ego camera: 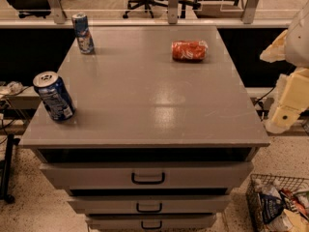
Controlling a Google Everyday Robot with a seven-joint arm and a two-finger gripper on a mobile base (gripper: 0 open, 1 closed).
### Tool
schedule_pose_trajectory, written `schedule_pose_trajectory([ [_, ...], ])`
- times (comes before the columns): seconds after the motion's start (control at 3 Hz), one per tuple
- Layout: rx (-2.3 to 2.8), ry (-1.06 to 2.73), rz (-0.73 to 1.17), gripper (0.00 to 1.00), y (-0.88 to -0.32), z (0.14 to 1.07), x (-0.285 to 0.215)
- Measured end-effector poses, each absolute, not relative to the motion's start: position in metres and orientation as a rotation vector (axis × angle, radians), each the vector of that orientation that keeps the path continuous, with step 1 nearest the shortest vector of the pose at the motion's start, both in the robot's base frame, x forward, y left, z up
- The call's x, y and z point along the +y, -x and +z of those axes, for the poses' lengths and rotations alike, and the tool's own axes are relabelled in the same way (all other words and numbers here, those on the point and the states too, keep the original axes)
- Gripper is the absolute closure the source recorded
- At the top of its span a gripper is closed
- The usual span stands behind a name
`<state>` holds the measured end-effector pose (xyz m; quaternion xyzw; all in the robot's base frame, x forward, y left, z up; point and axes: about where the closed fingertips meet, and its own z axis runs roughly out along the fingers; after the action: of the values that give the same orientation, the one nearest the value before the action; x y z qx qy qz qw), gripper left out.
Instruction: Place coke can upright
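The chief risk comes from the coke can (189,50) lying on its side, with its round wall on the smooth grey table (145,105). An approach a little off centre would likely set it rolling instead of gripping it. Because it rests in the far right part of the top, near the back edge, a roll could carry it off. Too hard a squeeze across the thin aluminium wall could dent it. A hold taken too near one end could let it swing or slip while it is turned, and letting go before its base sits flat would tip it over again. The hand (282,111) is at the right border of the view, beyond the table's right edge and well apart from the can; it is fully open. The dark blue can (54,96) at the front left and the slim blue-and-white can (83,33) at the back left both stand upright and far from the coke can, so a collision with them seems unlikely. The coke can is red-orange with white lettering, its long axis runs left to right, and its paler end faces right. Whether its wall is dented cannot be made out.
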<state>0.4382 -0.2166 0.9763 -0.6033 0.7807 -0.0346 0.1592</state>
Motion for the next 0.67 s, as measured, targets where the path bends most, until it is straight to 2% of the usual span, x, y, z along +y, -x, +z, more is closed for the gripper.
schedule_pose_trajectory([
  [0.33, 2.231, 1.724, -0.099, 0.00, -0.438, 0.976, -0.217],
  [0.67, 2.187, 1.702, -0.118, 0.00, -0.469, 0.968, -0.206],
])
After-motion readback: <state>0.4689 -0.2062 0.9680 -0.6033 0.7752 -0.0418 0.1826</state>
